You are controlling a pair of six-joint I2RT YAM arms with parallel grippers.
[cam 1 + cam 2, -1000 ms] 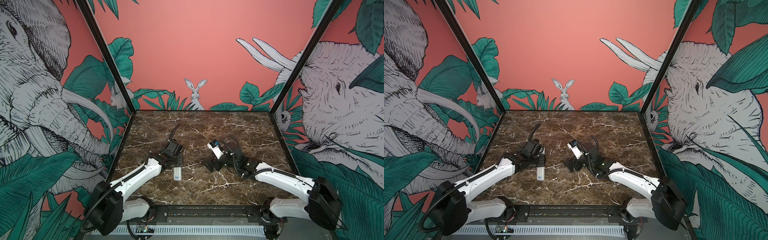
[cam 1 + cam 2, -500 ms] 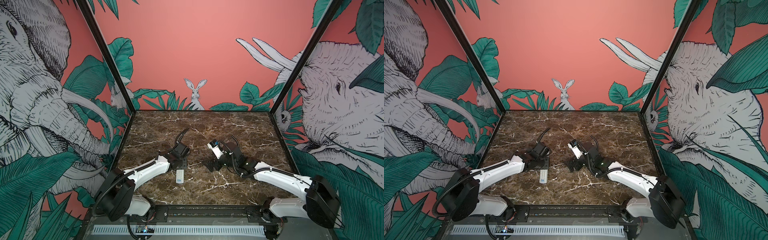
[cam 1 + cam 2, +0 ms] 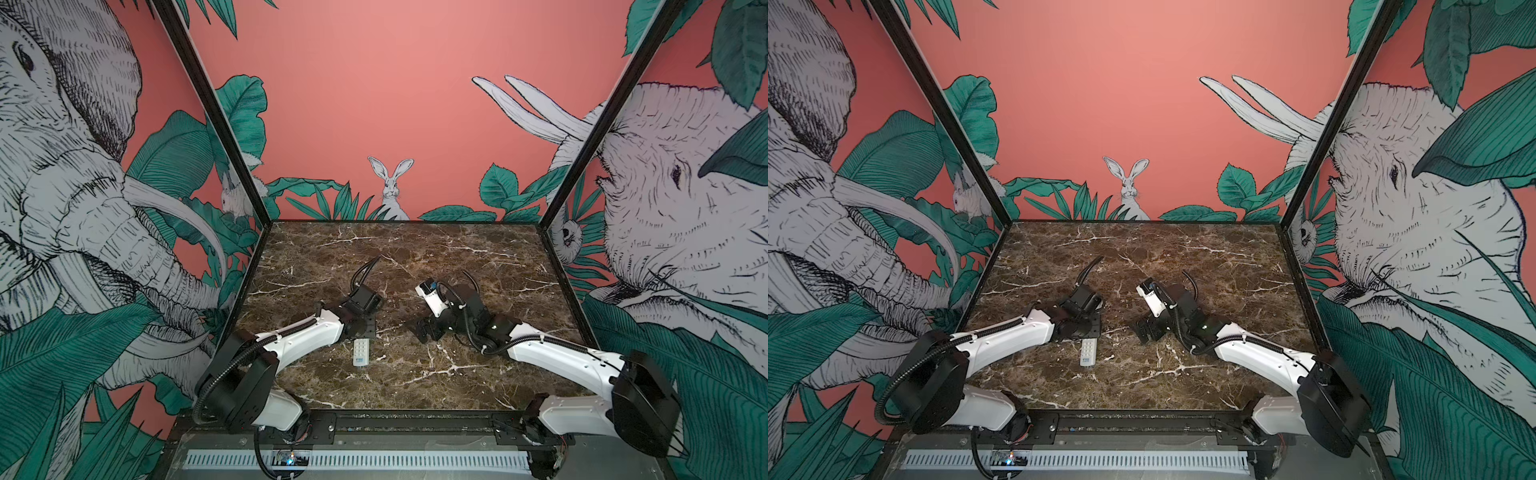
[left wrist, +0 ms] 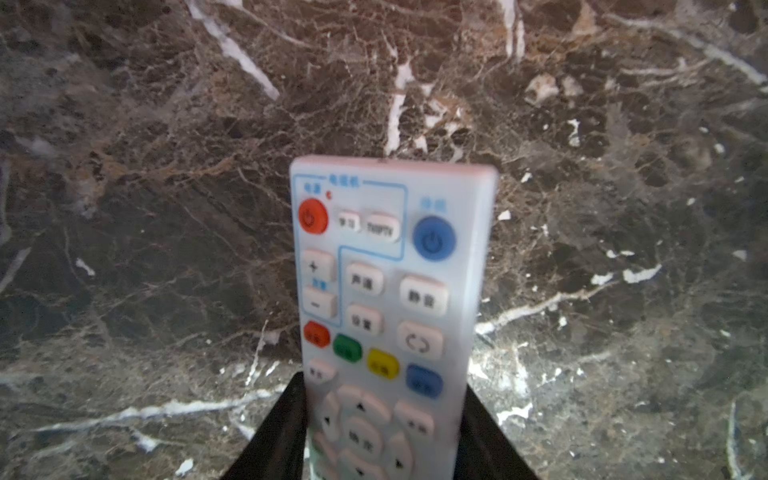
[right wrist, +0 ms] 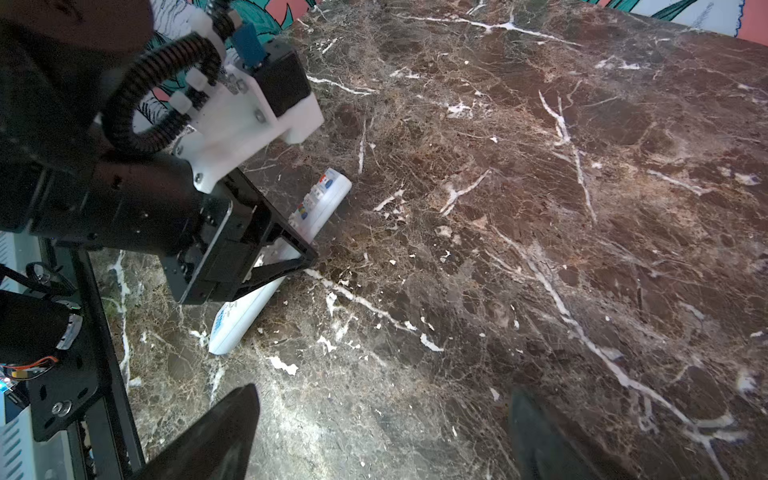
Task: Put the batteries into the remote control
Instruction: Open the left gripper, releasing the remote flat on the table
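Left claw (image 4: 382,384) clamps the remote control (image 4: 390,266) across its width, buttons up; right claw (image 5: 382,392) gapes wide, empty, above the bench (image 5: 540,208).

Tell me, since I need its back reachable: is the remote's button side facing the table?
No: the left wrist view shows the remote control with its coloured buttons facing the camera, away from the marble table.

1. A dark brown marble counter (image 3: 478,266) with white veins spreads wide in both top views.
2. A slim white remote control (image 3: 361,352) is held over it by the left claw, buttons up, near the front edge, left of centre.
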